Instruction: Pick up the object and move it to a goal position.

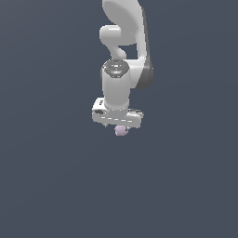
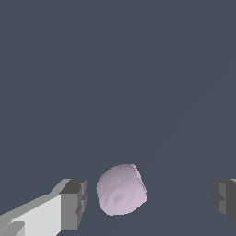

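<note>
The gripper (image 2: 150, 203) hung with its jaws spread wide, the pale pink-lilac object (image 2: 121, 189) lying between them, nearer one finger (image 2: 73, 204) and touching neither. That straddle looked like a setup for closing on it. In the exterior view the object (image 1: 122, 131) peeked out at six o'clock beneath the white arm (image 1: 122, 42).

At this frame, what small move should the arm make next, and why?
Probably close the fingers. In the wrist view the pink-lilac object sits between them, nearer one finger, with gaps on both sides, so the gripper is open and not yet holding it. Whether it needs to descend further I cannot tell.
</note>
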`<state>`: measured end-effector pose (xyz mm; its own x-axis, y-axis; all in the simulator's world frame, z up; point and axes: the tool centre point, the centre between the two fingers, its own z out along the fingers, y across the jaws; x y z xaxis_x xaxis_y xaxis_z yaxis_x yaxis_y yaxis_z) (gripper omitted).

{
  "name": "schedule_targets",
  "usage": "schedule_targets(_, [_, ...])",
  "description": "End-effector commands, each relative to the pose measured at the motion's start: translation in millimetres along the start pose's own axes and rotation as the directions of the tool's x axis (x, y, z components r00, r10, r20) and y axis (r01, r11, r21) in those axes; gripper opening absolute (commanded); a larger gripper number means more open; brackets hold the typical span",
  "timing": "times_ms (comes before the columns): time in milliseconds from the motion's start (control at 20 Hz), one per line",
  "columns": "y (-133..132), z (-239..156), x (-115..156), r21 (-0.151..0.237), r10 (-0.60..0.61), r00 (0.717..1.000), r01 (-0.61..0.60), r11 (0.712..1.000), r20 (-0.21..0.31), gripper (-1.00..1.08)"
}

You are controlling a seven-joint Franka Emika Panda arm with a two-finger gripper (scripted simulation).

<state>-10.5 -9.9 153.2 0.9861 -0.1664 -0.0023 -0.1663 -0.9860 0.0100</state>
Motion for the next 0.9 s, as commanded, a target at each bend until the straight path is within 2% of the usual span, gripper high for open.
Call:
schedule_targets(0, [-1.6, 4.0, -3.4, 0.002, 0.060, 0.998, -0.060, 0.998, 0.001, 1.00])
schedule_targets(400, [-6.2, 17.6, -15.3, 0.006, 0.268, 0.963, -0.268, 0.963, 0.003, 1.00])
schedule_targets(600, [-8.1, 24.1, -21.5, 0.007, 0.369, 0.929, -0.369, 0.929, 0.005, 1.00])
schedule_targets(850, [-10.0, 32.0, -29.3, 0.008, 0.490, 0.872, -0.490, 0.872, 0.007, 1.00])
